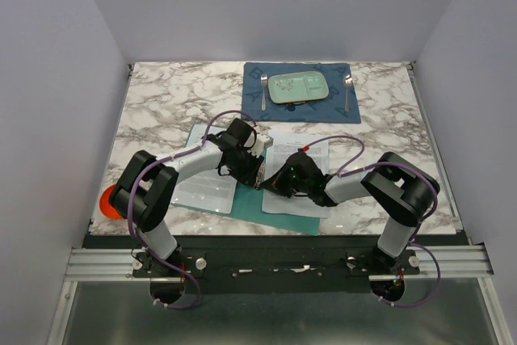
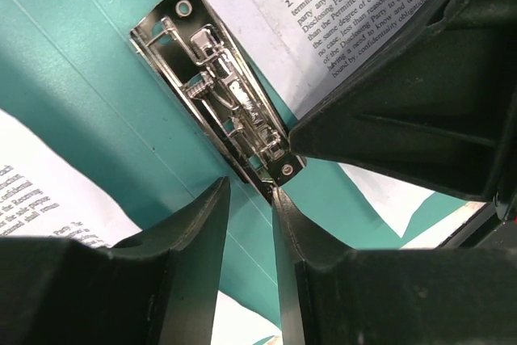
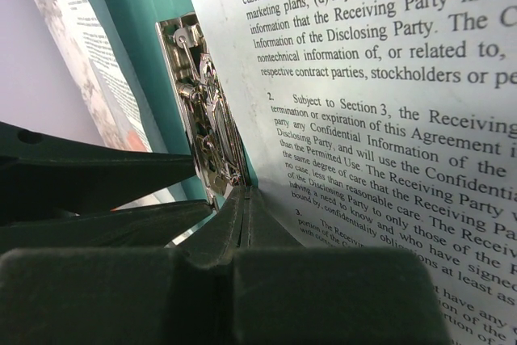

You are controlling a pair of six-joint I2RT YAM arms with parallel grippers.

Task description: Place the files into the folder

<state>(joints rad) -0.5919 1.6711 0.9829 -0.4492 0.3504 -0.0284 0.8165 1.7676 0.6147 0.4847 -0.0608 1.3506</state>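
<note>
Teal-green card is making up the folder, which is lying open and flat on the near half of the marbled tabletop, just in front of the two arm bases, with a shiny metal clip running along its centre crease. The files, white sheets carrying blocks of small black text, are already resting on it: one sheet is lying on the left leaf and another on the right leaf, its edge sitting just beside the clip rather than visibly under it. By my reading the task is looking well along, since the paper is lying inside the folder's outline, while seating it at the clip and closing the leaves is seemingly remaining. Both arms are meeting over the crease. The left gripper is hovering at the near end of the clip with its jaws narrowly apart and nothing showing between them. The right gripper is pressing its jaws together with no gap showing, right at the sheet's edge; whether paper is caught between them I cannot tell. Farther off, a dark blue placemat is carrying a pale green plate, a fork and a spoon.
</note>
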